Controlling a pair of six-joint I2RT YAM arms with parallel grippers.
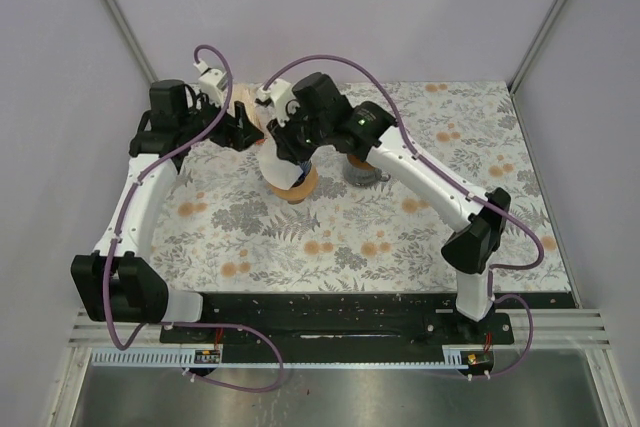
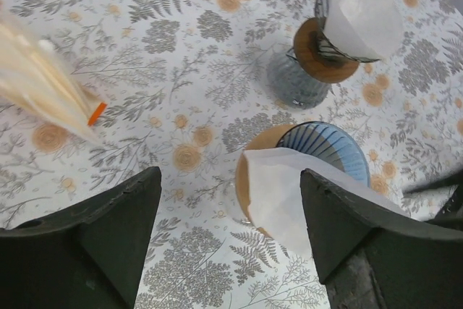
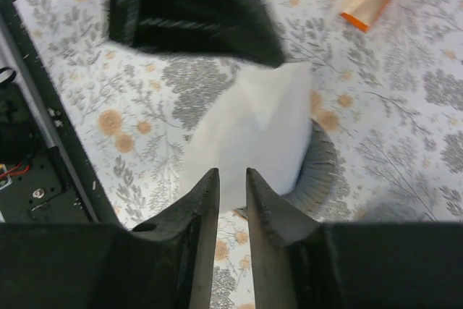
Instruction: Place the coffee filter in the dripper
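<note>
The right gripper (image 3: 231, 179) is closed to a narrow slit and is in front of the white coffee filter (image 3: 253, 121), not holding it. The paper rests over the mouth of the blue ribbed dripper (image 2: 322, 146) and covers one side of the rim; whether it is seated inside cannot be told. The left gripper (image 2: 230, 179) hovers just beside it with its fingers spread wide and nothing between them. The dripper stands in the far left part of the floral worktop (image 1: 400, 247). Near it, towards the middle of the far edge, is a second dripper (image 2: 325, 52) that carries its own filter. A packet (image 2: 43, 85) with an orange end lies towards the far left corner.
</note>
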